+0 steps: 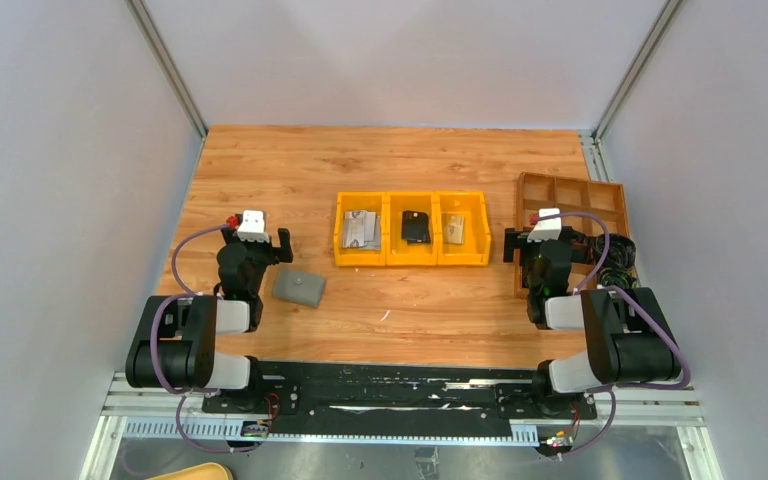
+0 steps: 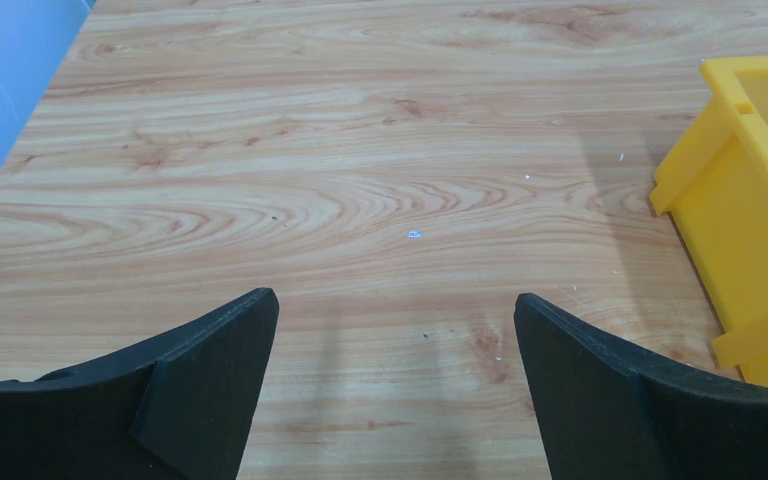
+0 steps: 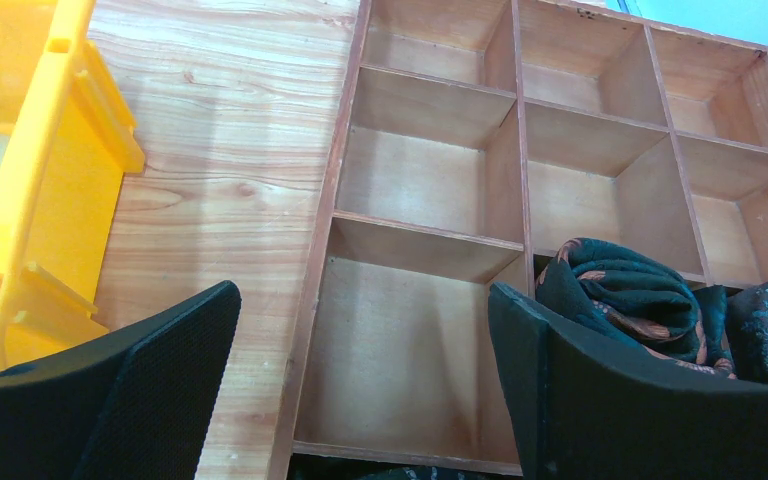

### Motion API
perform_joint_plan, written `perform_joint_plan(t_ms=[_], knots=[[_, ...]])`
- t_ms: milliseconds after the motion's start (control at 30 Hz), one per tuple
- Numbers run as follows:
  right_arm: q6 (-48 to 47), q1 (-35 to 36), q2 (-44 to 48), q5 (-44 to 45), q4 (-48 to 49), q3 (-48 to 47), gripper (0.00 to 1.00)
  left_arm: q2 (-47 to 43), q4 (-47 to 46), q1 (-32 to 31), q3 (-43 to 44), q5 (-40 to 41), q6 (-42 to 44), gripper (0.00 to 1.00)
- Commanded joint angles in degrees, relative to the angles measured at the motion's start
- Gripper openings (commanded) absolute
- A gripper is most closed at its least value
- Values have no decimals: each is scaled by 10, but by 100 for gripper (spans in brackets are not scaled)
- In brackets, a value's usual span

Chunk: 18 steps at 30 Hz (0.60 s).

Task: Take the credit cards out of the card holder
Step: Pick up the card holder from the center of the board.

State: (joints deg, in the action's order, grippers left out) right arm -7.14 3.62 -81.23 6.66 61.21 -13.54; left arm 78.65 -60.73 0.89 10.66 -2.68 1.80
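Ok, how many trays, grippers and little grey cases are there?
Trays: 2, the yellow bin tray and the wooden tray
Grippers: 2, the left gripper and the right gripper, both open
Grey cases: 1, the card holder
Total: 5

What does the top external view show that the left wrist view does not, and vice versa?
Only top external: the small matte grey folding card holder lying beside the left arm; a black chunky object in the middle compartment of the yellow plastic three-part bin; the brown wooden divided tray; the right arm. Only left wrist: the left arm's black fingers close up, spread wide, nothing between them. Both: the light wooden tabletop and part of the yellow bin.
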Motion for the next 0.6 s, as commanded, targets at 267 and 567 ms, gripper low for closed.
perform_joint_plan(t_ms=[267,567], knots=[[2,-8,-4,13,-9,6,97,0,-8,-2,6,8,7,100],[40,6,70,157,-92,-14,97,-52,102,-3,58,-6,7,100]])
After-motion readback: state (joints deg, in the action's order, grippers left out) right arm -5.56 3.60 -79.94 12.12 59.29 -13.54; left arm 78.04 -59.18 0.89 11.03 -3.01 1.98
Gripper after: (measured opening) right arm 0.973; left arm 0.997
